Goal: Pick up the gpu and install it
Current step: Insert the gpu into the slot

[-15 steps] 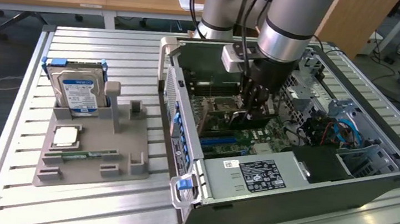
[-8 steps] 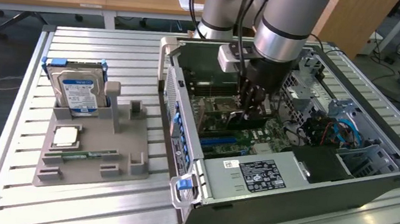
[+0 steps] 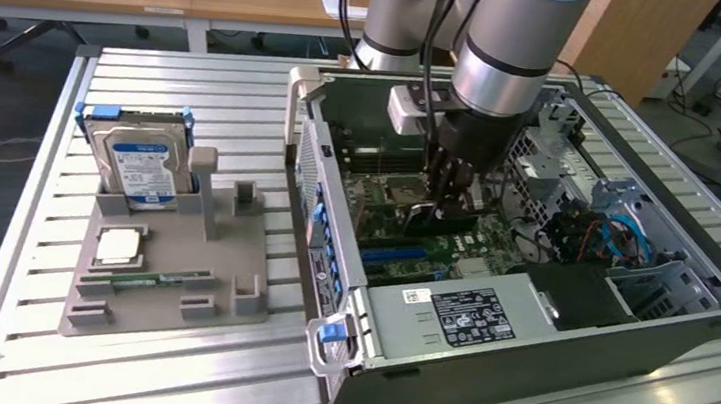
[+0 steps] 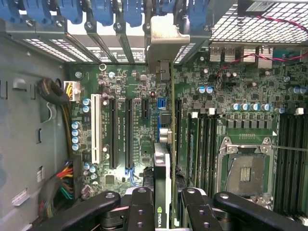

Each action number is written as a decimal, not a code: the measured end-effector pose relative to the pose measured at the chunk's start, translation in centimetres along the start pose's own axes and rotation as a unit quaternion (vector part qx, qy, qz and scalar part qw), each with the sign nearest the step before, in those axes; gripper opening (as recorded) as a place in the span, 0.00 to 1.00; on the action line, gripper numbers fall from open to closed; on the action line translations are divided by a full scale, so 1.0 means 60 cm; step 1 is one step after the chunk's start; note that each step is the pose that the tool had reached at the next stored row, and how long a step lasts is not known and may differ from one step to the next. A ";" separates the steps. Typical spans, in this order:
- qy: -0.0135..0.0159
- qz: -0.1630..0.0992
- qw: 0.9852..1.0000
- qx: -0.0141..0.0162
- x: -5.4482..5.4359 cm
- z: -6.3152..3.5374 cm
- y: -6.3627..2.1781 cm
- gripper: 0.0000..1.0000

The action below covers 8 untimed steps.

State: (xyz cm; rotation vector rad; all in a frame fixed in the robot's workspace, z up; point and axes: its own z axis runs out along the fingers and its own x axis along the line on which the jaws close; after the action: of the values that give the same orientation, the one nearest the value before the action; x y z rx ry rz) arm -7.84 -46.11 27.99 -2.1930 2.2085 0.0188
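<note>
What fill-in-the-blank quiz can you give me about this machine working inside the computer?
1. The fingers are closed on the ____, held edge-on over the motherboard.
2. The arm reaches into the open computer ____.
3. The hard drive stands in a grey holder at the exterior view's ____.
Missing words: gpu; case; left.
</note>
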 end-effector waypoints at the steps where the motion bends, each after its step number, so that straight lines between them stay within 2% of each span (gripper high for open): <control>1: 0.000 0.000 1.000 0.000 0.000 0.002 0.001 0.27; 8: 0.000 0.000 1.000 0.000 0.000 0.012 0.005 0.27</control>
State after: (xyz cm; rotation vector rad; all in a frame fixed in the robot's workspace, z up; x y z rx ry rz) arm -8.13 -46.11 27.27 -2.1933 2.2082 0.0187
